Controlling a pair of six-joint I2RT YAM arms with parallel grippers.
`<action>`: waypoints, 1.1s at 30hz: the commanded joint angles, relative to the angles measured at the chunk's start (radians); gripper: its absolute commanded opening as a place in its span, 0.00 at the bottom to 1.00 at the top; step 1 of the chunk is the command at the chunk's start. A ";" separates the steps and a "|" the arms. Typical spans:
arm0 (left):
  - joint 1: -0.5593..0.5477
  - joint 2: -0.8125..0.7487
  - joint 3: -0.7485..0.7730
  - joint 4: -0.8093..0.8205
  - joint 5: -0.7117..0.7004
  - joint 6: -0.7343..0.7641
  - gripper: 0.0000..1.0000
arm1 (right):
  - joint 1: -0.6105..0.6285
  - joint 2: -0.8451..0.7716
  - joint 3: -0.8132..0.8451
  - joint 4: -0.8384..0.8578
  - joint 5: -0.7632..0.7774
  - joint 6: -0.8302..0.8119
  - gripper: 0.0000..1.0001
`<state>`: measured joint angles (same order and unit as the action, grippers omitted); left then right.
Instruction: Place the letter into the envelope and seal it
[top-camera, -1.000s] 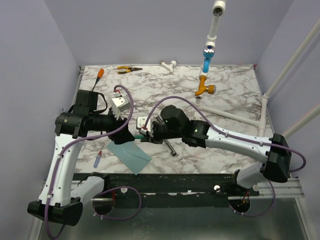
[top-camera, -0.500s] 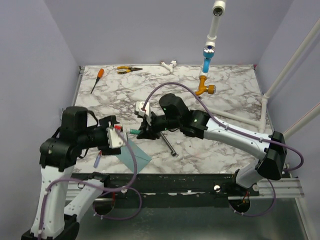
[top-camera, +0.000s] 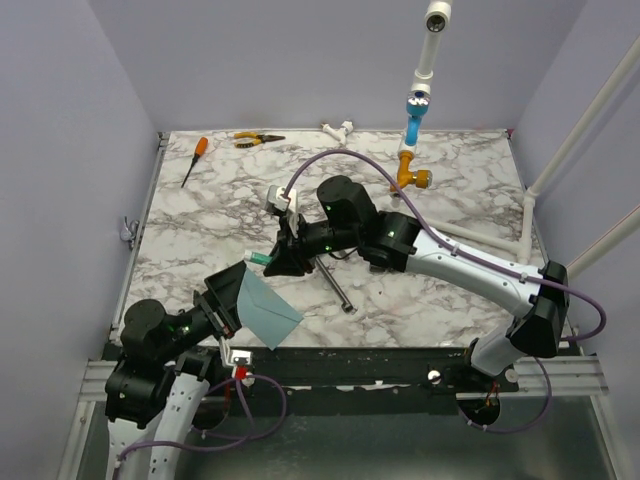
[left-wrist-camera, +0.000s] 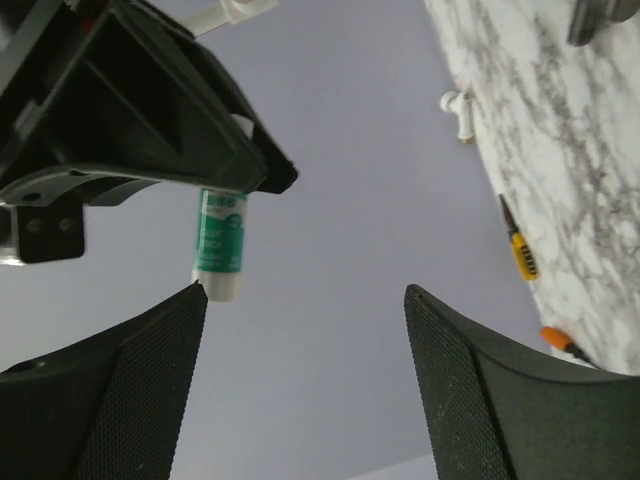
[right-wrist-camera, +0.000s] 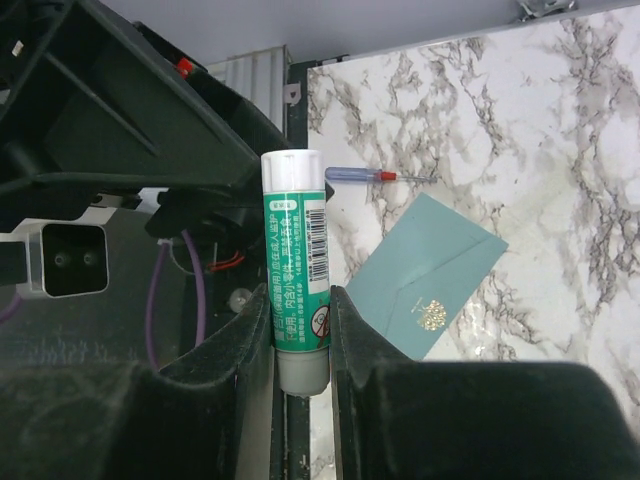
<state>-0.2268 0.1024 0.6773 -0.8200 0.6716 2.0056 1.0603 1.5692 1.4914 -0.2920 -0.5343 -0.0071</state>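
Right gripper (right-wrist-camera: 300, 345) is pinching a glue stick (right-wrist-camera: 297, 250); left gripper (left-wrist-camera: 305, 385) is hovering spread beside envelope (top-camera: 270, 310) at bench's (top-camera: 440, 200) near edge.

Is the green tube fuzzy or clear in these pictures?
Right wrist view: the glue stick is sharp, label print showing, pinched in the right gripper; left wrist view: smaller and a bit softer; top view: only a tiny green speck, evenly lit.

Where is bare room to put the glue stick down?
The table is bare at left, between the orange screwdriver and the left hand, and at rear, right of the orange valve. Crowded around the envelope and right hand.
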 joint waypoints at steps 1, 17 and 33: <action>0.001 -0.057 -0.029 0.186 -0.028 0.224 0.72 | 0.006 0.020 0.016 -0.004 -0.025 0.062 0.00; 0.001 -0.039 -0.072 0.276 -0.046 0.280 0.64 | 0.009 0.055 0.025 0.074 -0.123 0.137 0.01; 0.000 -0.011 -0.084 0.273 -0.070 0.334 0.48 | 0.024 0.078 0.045 0.083 -0.138 0.137 0.01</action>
<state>-0.2268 0.0834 0.6037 -0.5549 0.6109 2.0777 1.0744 1.6318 1.4998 -0.2298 -0.6453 0.1234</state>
